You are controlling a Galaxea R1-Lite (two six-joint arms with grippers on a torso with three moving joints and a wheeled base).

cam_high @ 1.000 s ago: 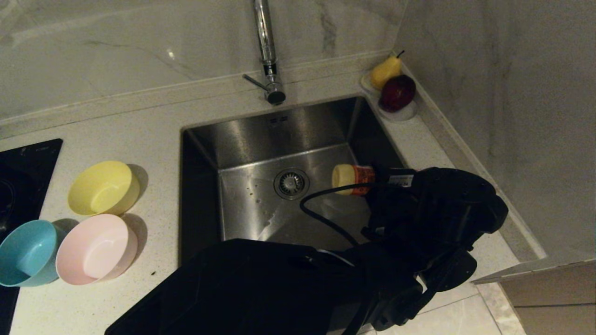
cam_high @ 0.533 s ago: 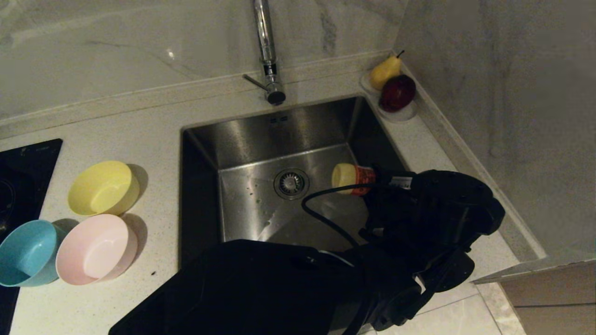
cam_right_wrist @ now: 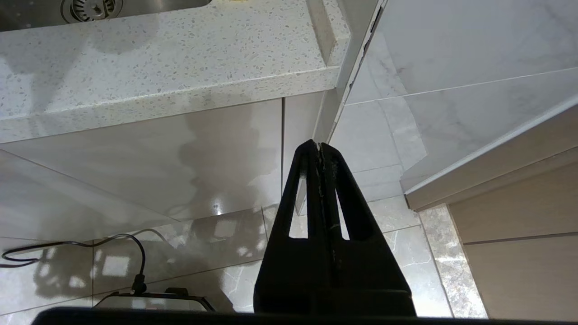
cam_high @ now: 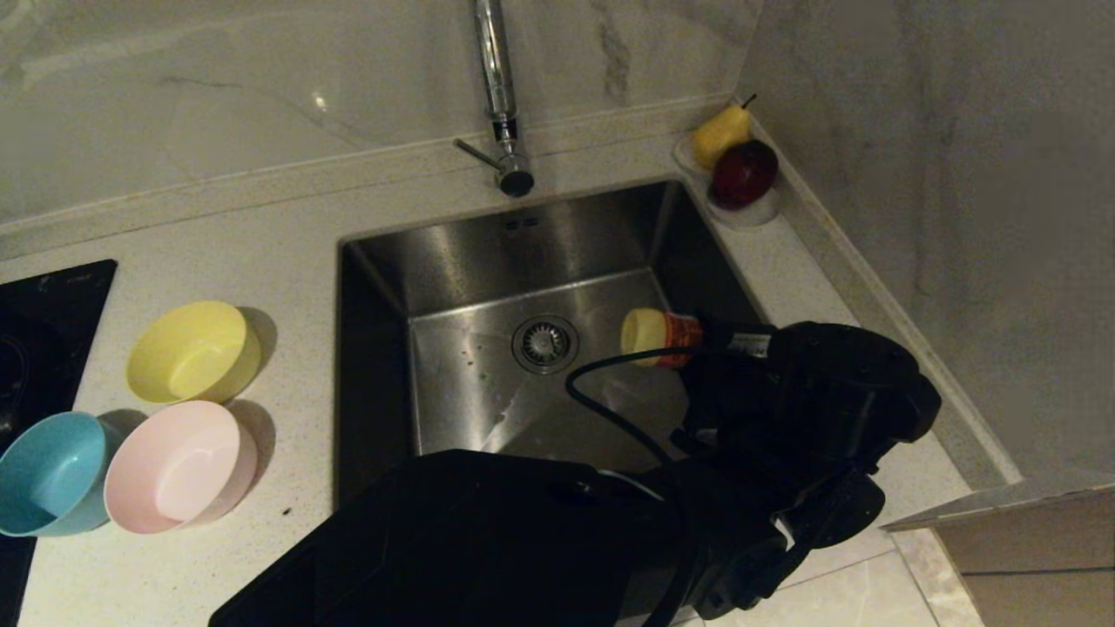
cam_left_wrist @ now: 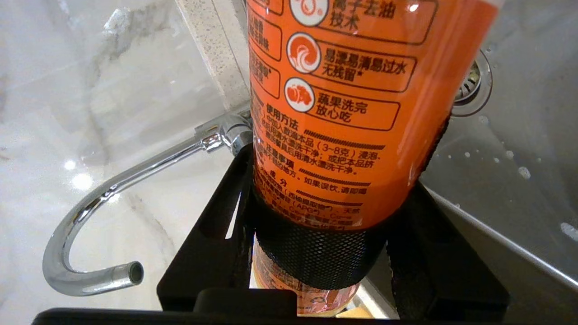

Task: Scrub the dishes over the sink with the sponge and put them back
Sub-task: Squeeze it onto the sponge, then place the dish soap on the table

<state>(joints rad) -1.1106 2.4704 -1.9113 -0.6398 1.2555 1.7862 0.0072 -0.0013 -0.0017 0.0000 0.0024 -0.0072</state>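
Three dishes stand on the counter left of the sink [cam_high: 488, 244]: a yellow bowl [cam_high: 193, 351], a pink bowl [cam_high: 180, 466] and a light blue bowl [cam_high: 52, 473]. My left gripper [cam_high: 723, 344] reaches over the sink's right side and is shut on an orange dish-soap bottle [cam_high: 659, 336]. The bottle lies about level, its pale yellow cap towards the drain [cam_high: 545, 342]. In the left wrist view the black fingers [cam_left_wrist: 216, 225] clamp the bottle [cam_left_wrist: 343, 113] on both sides. The sponge is out of view. My right gripper [cam_right_wrist: 319, 146] hangs shut in front of the counter edge.
A tall chrome tap [cam_high: 498, 96] rises behind the sink. A small white dish [cam_high: 756, 213] with a pear [cam_high: 721, 132] and a dark red apple [cam_high: 743, 172] sits in the back right corner. A black hob [cam_high: 43, 322] lies far left. A marble wall closes the right side.
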